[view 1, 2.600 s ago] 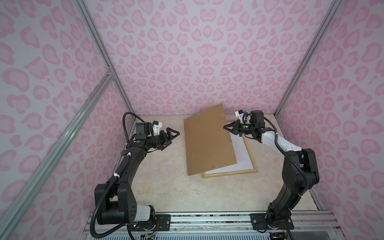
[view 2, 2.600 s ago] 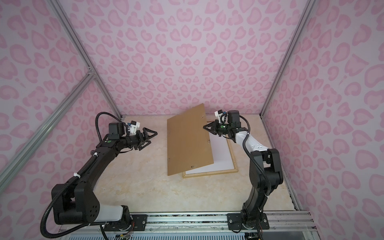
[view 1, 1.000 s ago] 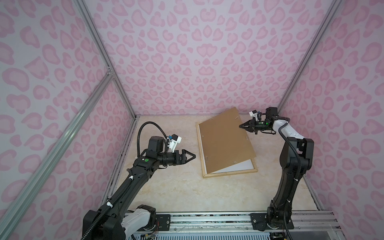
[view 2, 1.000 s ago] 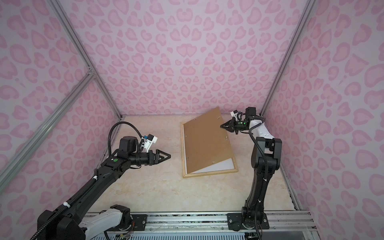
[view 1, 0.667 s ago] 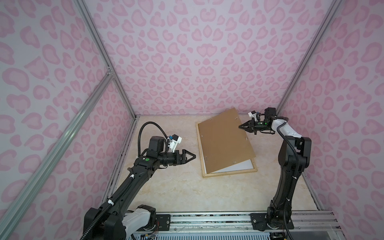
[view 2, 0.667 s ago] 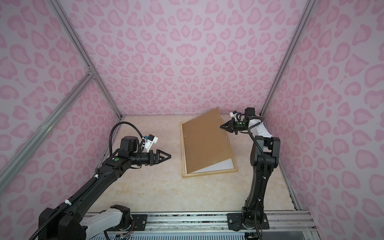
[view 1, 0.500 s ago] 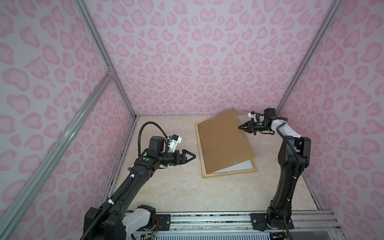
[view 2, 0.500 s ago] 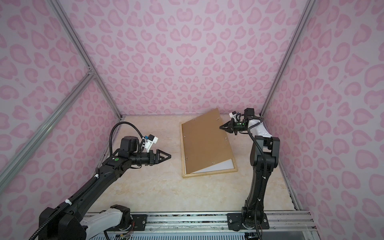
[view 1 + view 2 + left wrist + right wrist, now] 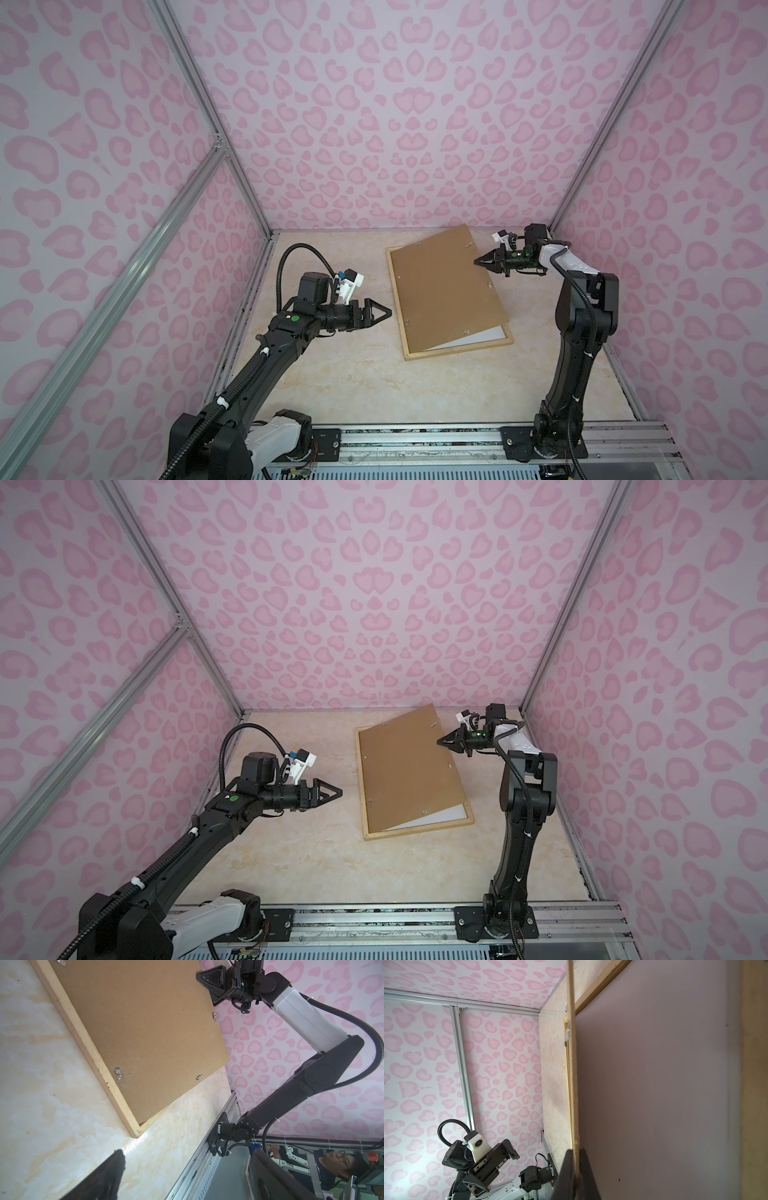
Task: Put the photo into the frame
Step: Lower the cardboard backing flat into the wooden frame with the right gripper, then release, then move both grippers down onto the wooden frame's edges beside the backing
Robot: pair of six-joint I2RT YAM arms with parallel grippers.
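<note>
The frame (image 9: 457, 351) (image 9: 419, 831) of pale wood strips lies flat on the marble table, right of centre. A white sheet (image 9: 478, 337) (image 9: 654, 1084) lies inside it; the photo is hidden. My right gripper (image 9: 478, 262) (image 9: 439, 742) (image 9: 576, 1153) is shut on the right edge of the brown backing board (image 9: 444, 291) (image 9: 145, 1022). The board is tilted, its left edge down along the frame's left strip (image 9: 83, 1039) and its right edge raised. My left gripper (image 9: 388, 313) (image 9: 340, 791) (image 9: 190, 1153) hovers open and empty just left of the frame.
Small metal turn clips (image 9: 117, 1073) sit along the board's edges. An aluminium rail (image 9: 415, 436) with both arm bases runs along the table front. Pink patterned walls stand close behind and right of the frame. Bare marble (image 9: 353, 386) lies in front of the frame.
The right gripper has carried the board rightward and lowered it over the frame. The left arm came forward and toward the frame's left side. In the last second the left arm barely moved, while the right gripper came a little lower.
</note>
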